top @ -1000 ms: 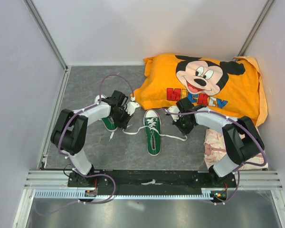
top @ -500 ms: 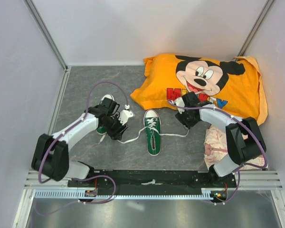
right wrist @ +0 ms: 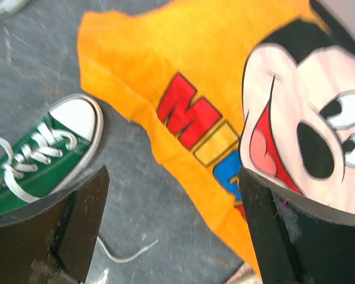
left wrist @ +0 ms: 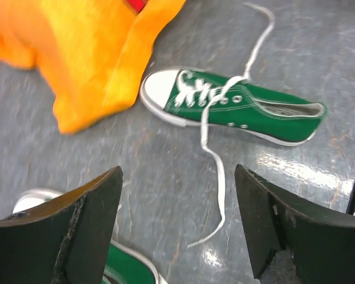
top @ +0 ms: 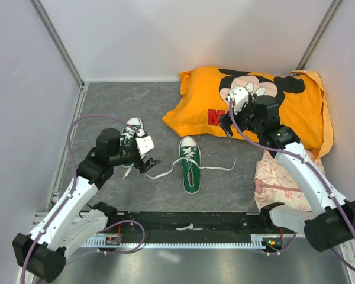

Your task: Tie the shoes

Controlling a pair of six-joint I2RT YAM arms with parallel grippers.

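Observation:
One green shoe point(top: 190, 165) lies mid-floor, toe away from me, its white laces point(top: 163, 173) trailing loose to both sides. The other shoe point(top: 131, 131) lies to its left, partly hidden by my left arm. My left gripper point(top: 149, 164) hovers open between the two shoes; its wrist view shows the middle shoe point(left wrist: 231, 106), a loose lace point(left wrist: 216, 177) and bare floor between the fingers point(left wrist: 177, 228). My right gripper point(top: 231, 125) is open above the edge of the orange cloth, with the shoe's toe point(right wrist: 44, 148) and a lace end point(right wrist: 127, 254) below it.
The orange Mickey Mouse cloth point(top: 302, 118) fills the back right. A pink and white cloth point(top: 272, 177) lies under my right arm. Enclosure walls stand on three sides, and a metal rail point(top: 189, 228) runs along the near edge.
Both grippers have gone from shut to open and let go of the laces. The left arm rose above the shoes; the right rose toward the orange cloth.

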